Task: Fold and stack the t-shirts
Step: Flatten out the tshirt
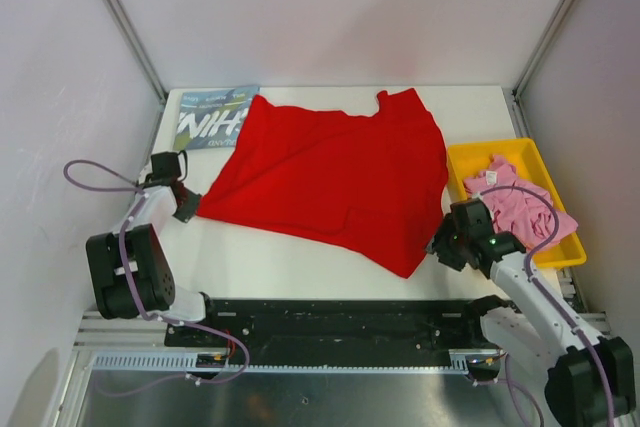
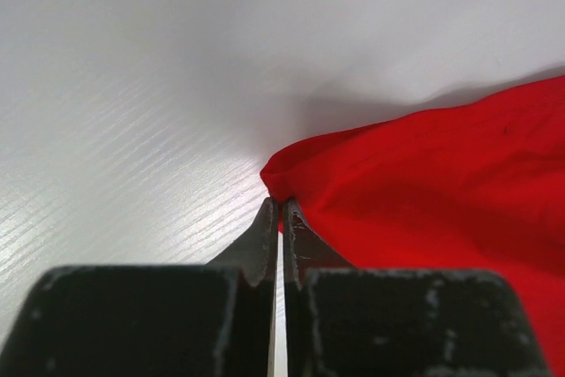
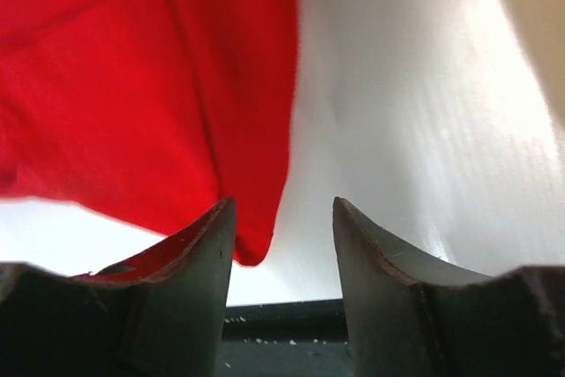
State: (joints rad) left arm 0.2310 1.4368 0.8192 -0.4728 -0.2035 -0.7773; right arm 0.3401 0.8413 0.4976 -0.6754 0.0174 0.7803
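A red t-shirt (image 1: pixel 330 172) lies spread plain side up across the middle of the white table. My left gripper (image 1: pixel 188 209) is shut on its left corner; in the left wrist view the fingertips (image 2: pixel 281 204) pinch the red cloth (image 2: pixel 441 183). My right gripper (image 1: pixel 437 247) is open beside the shirt's near right corner; in the right wrist view that corner (image 3: pixel 252 245) hangs between the fingers, near the left one. A folded blue t-shirt (image 1: pixel 212 119) with white letters lies at the back left, partly under the red one. A pink t-shirt (image 1: pixel 520 207) lies crumpled in the yellow tray.
The yellow plastic tray (image 1: pixel 470 159) sits at the table's right edge, just behind my right gripper. White walls and metal posts close in the back and sides. A black rail (image 1: pixel 340 322) runs along the near edge.
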